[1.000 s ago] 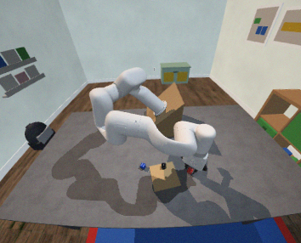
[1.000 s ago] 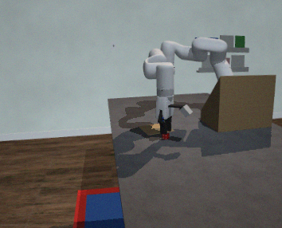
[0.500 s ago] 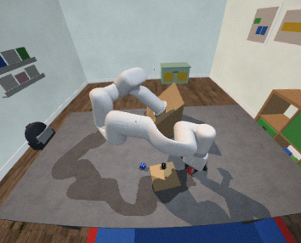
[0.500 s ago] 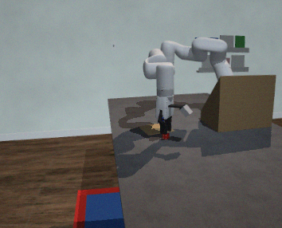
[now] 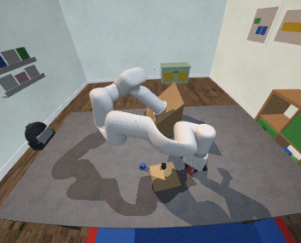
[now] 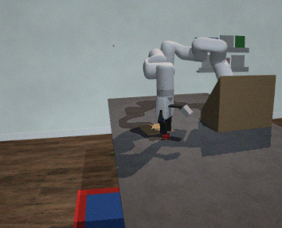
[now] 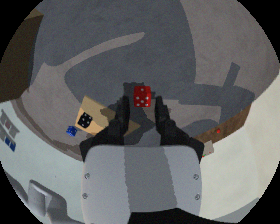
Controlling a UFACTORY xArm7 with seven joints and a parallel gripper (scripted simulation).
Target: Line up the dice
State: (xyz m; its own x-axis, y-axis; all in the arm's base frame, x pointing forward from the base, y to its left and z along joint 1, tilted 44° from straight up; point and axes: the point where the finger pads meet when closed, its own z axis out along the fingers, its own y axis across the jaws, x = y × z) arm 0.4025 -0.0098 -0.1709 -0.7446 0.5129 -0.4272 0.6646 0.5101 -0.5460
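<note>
Red die (image 5: 190, 171) (image 6: 165, 136) (image 7: 142, 96): seen off mat (image 5: 165, 178) (image 6: 150, 130) (image 7: 93, 111), on table (image 5: 116, 170) (image 6: 189, 175) (image 7: 216, 55)
Gripper (image 5: 195, 168) (image 6: 165, 132) (image 7: 142, 103): partly opened, nothing grasped
Black die (image 5: 163, 166) (image 7: 85, 120): placed on mat
Blue die (image 5: 143, 166) (image 7: 71, 131): left off mat, near its edge

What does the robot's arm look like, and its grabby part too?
The arm is smooth and white, with fat, rounded, tube-like parts. The gripper has two black fingers on a pale grey body with small round screw-like dots.
</note>
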